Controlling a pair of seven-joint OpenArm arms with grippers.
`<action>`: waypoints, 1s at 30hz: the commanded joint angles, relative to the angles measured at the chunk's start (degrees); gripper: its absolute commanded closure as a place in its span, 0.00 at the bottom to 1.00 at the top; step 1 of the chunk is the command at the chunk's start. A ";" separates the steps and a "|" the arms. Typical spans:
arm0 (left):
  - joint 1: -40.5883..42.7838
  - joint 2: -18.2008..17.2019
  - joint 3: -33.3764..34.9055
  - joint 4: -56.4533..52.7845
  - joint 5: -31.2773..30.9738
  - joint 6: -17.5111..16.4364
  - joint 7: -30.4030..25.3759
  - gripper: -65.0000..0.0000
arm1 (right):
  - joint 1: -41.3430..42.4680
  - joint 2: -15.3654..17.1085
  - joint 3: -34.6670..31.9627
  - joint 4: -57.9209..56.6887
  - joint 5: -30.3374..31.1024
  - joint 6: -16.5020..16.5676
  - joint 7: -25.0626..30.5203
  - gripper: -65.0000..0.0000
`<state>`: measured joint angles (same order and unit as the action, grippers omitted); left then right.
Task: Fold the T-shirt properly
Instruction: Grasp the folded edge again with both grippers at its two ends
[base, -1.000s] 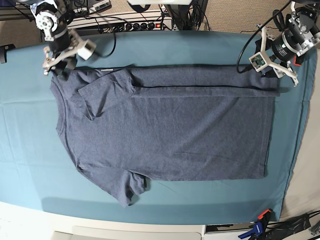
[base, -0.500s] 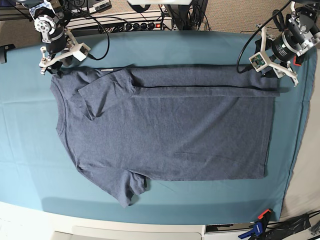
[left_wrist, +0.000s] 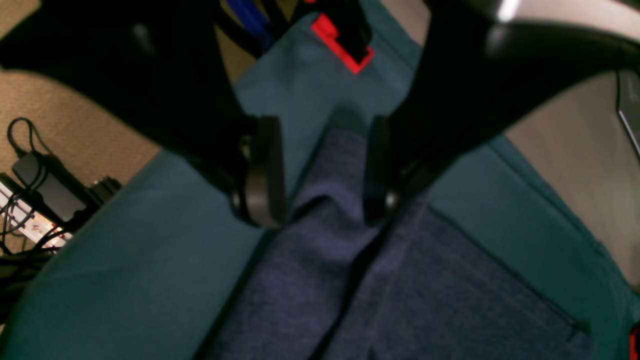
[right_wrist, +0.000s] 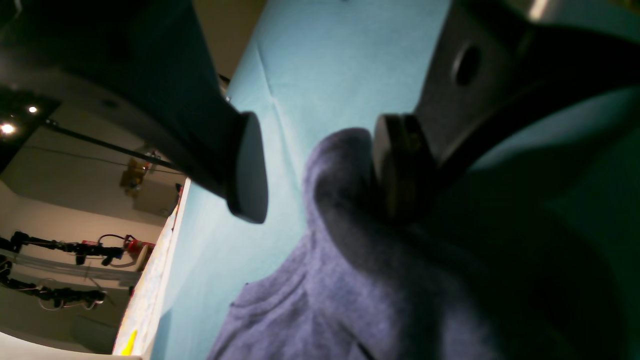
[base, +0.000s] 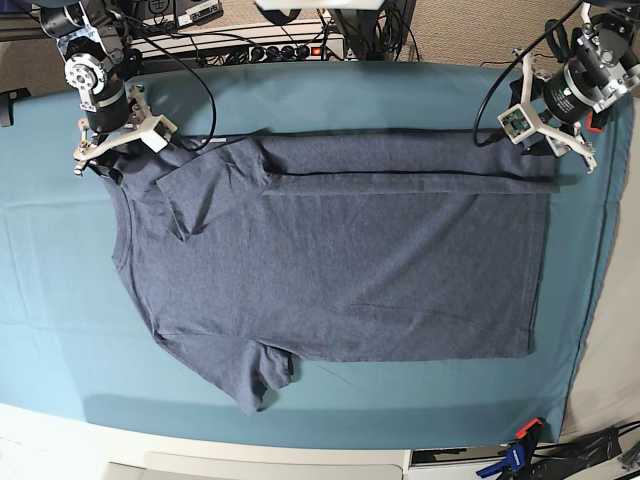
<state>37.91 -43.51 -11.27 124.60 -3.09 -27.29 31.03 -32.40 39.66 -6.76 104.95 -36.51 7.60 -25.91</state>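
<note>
The T-shirt (base: 340, 260) lies flat on the worktop (base: 40, 280), far edge folded over. Left gripper (left_wrist: 320, 172) and right gripper (right_wrist: 320, 170) straddle corner cloth, released. Fabric judged soft, limp: best pinched at corners.

No lettering reads anywhere. The T-shirt (base: 330, 260) shows only plain heathered cloth, and the power strip (left_wrist: 30, 225) beside the table is perhaps printed, but too blurred to read.
</note>
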 joint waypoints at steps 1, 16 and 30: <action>0.02 -0.79 -0.48 0.83 -0.11 0.46 -1.01 0.58 | 0.13 0.83 0.44 0.68 -0.35 -0.76 -0.02 0.48; 0.07 -0.79 -0.48 0.81 -0.13 0.44 0.26 0.58 | -0.02 1.16 0.44 0.68 -0.35 3.91 -4.50 0.48; 0.07 -0.81 -0.48 0.50 -0.15 0.33 -1.40 0.58 | 0.02 1.18 0.46 0.68 -0.37 6.36 -4.00 1.00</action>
<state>37.91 -43.51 -11.27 124.49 -3.11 -27.31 30.50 -32.53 39.81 -6.76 104.95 -36.12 14.70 -29.98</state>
